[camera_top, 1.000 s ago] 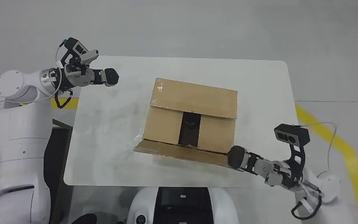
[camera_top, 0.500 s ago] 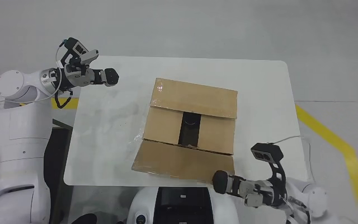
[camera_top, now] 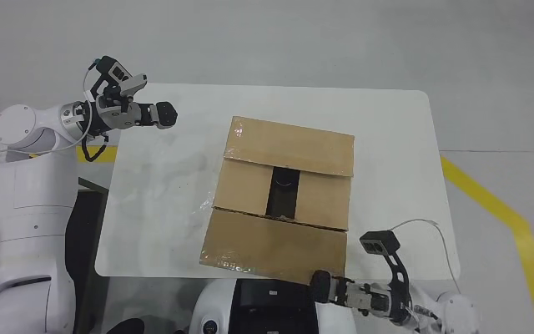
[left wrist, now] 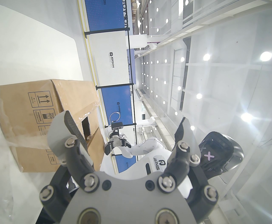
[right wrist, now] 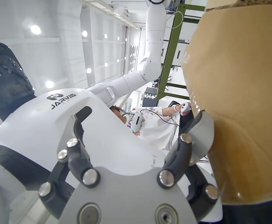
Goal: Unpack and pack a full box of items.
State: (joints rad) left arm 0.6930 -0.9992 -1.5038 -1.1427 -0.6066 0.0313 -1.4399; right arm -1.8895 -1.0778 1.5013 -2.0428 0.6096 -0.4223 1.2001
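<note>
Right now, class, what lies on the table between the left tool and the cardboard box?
In the top view, the stretch of white table between the left tool and the cardboard box is bare.

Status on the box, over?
Left gripper: jaws open, at far table corner. Right gripper: jaws open, beside near flap, folded out from box. Nothing blocking.

Industrial hall: high ceiling lights [left wrist: 206,56], blue partition panels [left wrist: 104,14].
</note>
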